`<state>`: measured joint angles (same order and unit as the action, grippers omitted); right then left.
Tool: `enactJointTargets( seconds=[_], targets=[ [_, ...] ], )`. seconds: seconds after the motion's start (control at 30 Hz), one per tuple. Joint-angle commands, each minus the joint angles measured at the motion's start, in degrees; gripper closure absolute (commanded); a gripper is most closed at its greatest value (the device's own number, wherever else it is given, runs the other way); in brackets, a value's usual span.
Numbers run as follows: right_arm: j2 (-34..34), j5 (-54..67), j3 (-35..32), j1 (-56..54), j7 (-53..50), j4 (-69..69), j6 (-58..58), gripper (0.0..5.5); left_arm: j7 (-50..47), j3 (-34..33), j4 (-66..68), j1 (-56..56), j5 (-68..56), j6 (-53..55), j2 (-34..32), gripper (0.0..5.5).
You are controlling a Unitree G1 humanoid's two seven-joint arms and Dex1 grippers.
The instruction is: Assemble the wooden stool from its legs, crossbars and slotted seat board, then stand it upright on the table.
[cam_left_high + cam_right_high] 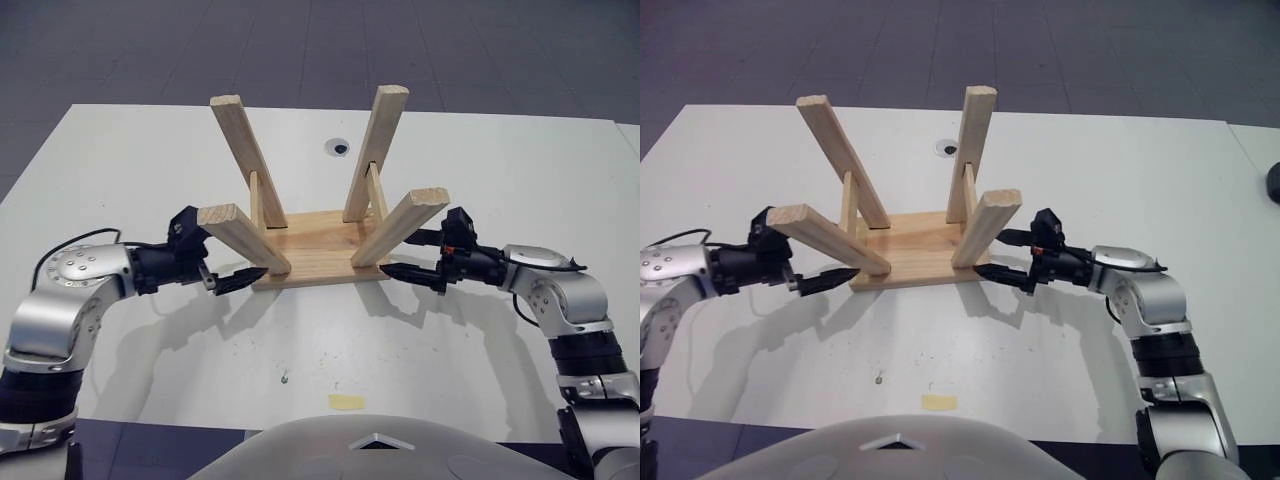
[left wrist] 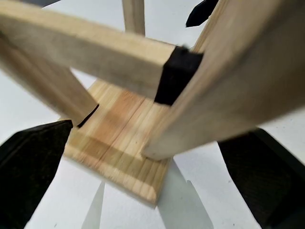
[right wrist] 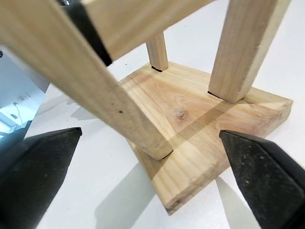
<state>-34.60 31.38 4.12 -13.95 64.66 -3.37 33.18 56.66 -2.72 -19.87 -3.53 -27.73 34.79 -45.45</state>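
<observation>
Lying upside down in the middle of the white counter (image 1: 480,340), the pale wooden stool (image 1: 318,232) is between the two arms. Its slotted seat board (image 1: 315,255) is flat on the counter, and its long axis goes from left to right. The four flat wooden legs point up and spread outward. The near left leg (image 1: 243,236) and the near right leg (image 1: 402,226) lean toward the near side. The far left leg (image 1: 247,150) and the far right leg (image 1: 377,148) lean away. One short wooden crossbar (image 1: 258,200) joins the two left legs, and another crossbar (image 1: 378,196) joins the two right ones.

The left jaws are wide open at the near left corner of the board. Their black fingers (image 2: 29,167) are on both sides of the near left leg and hold nothing. The right jaws are also wide open, at the near right corner. Their black fingers (image 3: 263,177) are on both sides of the near right leg and the board corner. Whether a fingertip touches the board edge, I cannot tell.
</observation>
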Motion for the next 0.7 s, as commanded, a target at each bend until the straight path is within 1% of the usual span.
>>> enactJointTargets(
  seconds=[0.03,0.13,0.17,0.2,0.3,0.43,0.57,0.7],
  targets=[
    [1.77,-0.62,1.51,-2.53,1.46,-2.36,-0.01,0.61,1.61,3.41,1.57,-1.47,-0.23,0.92,0.46,0.40],
    [3.15,-0.23,1.40,-3.24,1.45,-3.78,0.93,1.16,2.04,4.43,3.48,-2.41,-0.60,1.03,1.35,0.97],
    [3.41,-0.23,1.59,-3.24,1.61,-3.90,1.25,1.25,1.80,4.22,4.08,-2.85,-1.34,1.55,2.09,1.06],
    [3.53,-0.31,1.79,-3.11,1.81,-3.84,1.41,1.51,1.56,3.82,4.60,-3.31,-2.38,2.24,2.94,1.33],
    [3.56,-0.57,2.02,-2.85,2.32,-3.83,1.77,1.97,0.04,2.09,5.66,-4.67,-6.13,4.98,5.86,1.81],
    [2.94,0.88,1.67,-2.62,3.77,-2.84,4.22,2.61,-0.73,0.79,5.05,-4.64,-11.36,9.57,7.57,2.47],
    [2.45,7.15,-1.31,-2.41,4.59,0.80,11.86,3.28,-1.24,-1.28,3.84,-2.88,-17.19,15.30,7.76,3.09],
    [3.12,15.64,-6.23,-0.90,2.29,5.87,21.37,3.53,-4.40,-5.30,1.96,-1.72,-24.30,21.31,8.36,3.39]
  ],
)
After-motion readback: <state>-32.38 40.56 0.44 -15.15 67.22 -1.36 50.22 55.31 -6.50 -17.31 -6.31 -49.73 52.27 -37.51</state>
